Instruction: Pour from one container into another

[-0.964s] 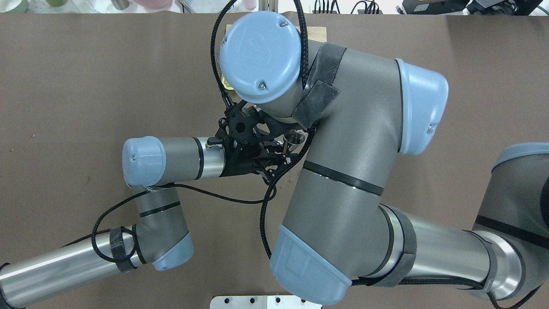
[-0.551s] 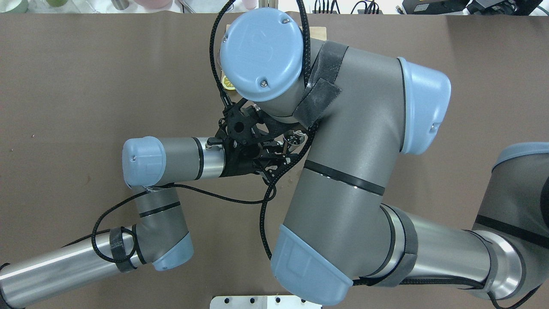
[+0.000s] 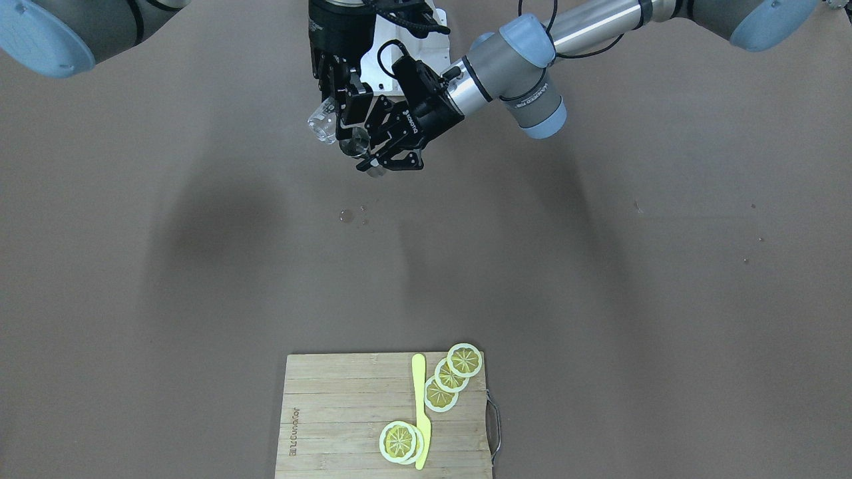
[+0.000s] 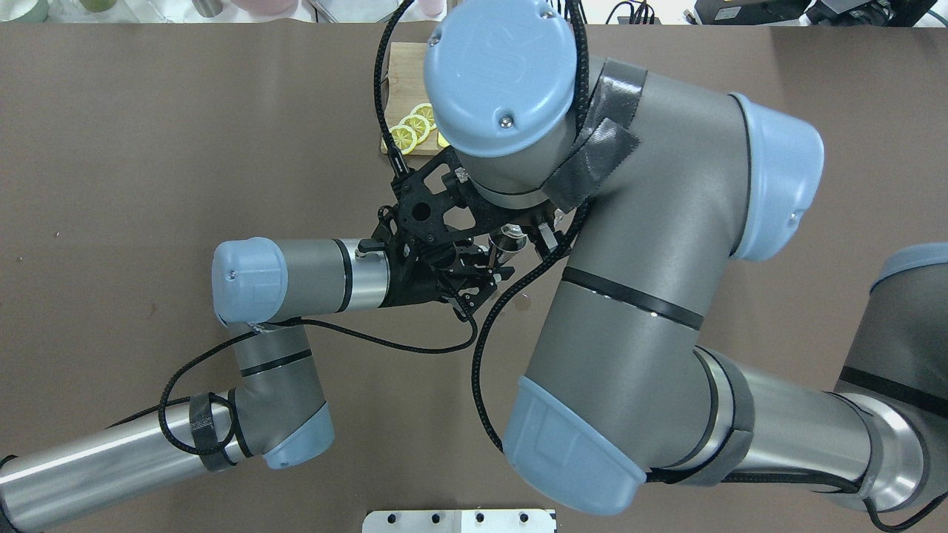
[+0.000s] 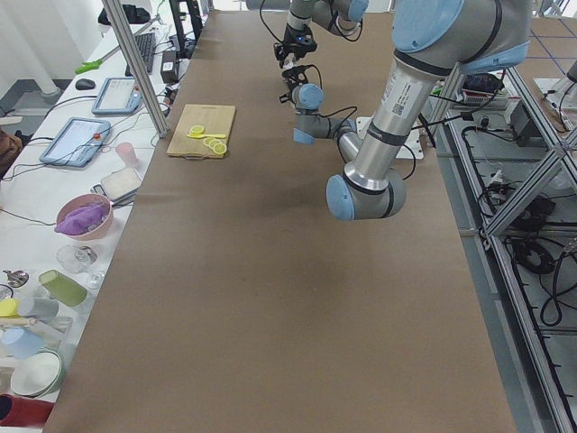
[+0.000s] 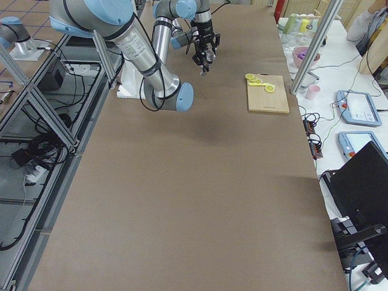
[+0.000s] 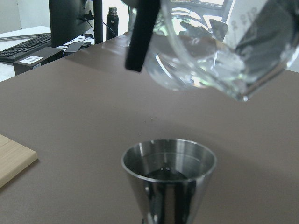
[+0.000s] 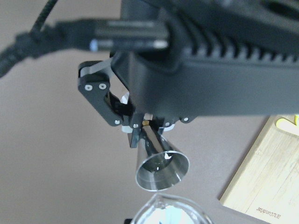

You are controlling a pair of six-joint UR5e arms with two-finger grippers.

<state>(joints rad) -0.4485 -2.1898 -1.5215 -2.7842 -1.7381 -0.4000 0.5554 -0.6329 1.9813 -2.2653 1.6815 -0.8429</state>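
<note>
**Item 1, glass cup** [image 3: 321, 124]. Clear, with printed graduation marks. It is tipped steeply, lip lowest, and held in the air over the middle of the table. In the front-facing view it lies furthest left. The right gripper [image 3: 338, 120] comes down from above, its fingers [image 7: 140, 32] closed on the cup's wall.

**Item 2, steel cup** [image 7: 169, 177]. A polished cone, mouth up and upright, just right of the glass in the same view and slightly below its lip. The two are apart. The inside is dark, and its contents cannot be made out. The left gripper [image 3: 370, 145] reaches in from the right and pinches the narrow foot between nearly closed fingers [image 8: 122, 122].

**Surroundings.**
- Brown table cover [image 3: 599, 266], with small wet drops [image 3: 346, 215] under the two cups.
- Wooden cutting board [image 3: 333, 412] at the far edge from the robot, well apart from the cups.
- On the board, a yellow knife [image 3: 419, 406] with lemon slices [image 3: 450, 374] to either side of it.

**Obstruction.** From overhead, the right arm's wrist and elbow hide the glass and part of the board. Only the steel rim shows.

**Count.**
- Containers: two.
- Grippers: two.
- Board: one.
- Knife: one.
- Lemon slices: three fanned, plus what appears to be an overlapping pair.
</note>
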